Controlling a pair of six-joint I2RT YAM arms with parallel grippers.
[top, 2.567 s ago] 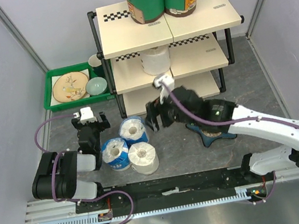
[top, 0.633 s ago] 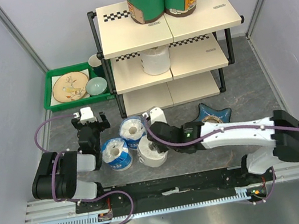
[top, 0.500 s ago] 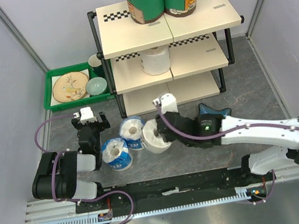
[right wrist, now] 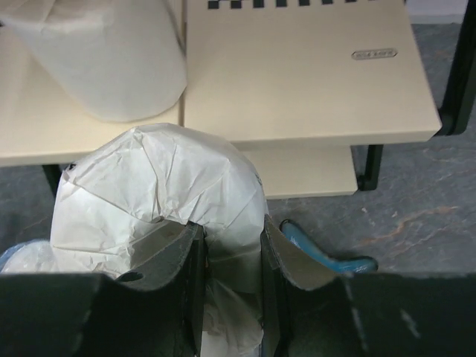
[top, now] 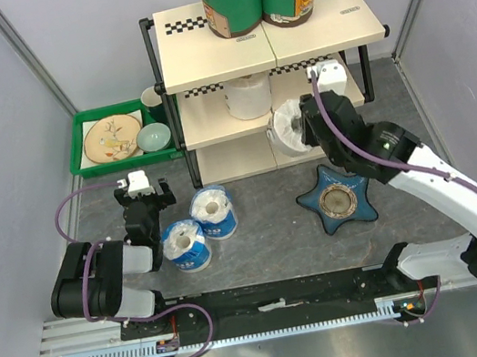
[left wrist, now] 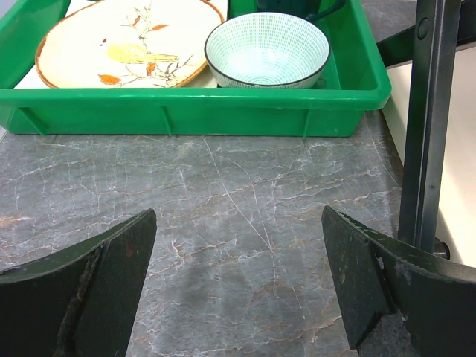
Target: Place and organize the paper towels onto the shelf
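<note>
Grey marble tabletop [left wrist: 223, 193] lies under your wide-spread left claw [left wrist: 238, 279], green tray [left wrist: 193, 111] ahead; your right claw [right wrist: 229, 239] pinches a white paper towel roll [right wrist: 149, 186], shelf [right wrist: 297, 82] just beyond.

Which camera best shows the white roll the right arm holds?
Right wrist: the white roll looms large at lower left, fingers pinching its rim. Top external shows it small by the middle shelf; left wrist misses it.

Table [top: 268, 238]: grey marbled top.
Back: shelf [top: 208, 59], green tray [top: 125, 164] beside it.
Front left: two blue-and-white rolls [top: 185, 245] [top: 213, 212].
Right: blue star dish [top: 311, 195].
</note>
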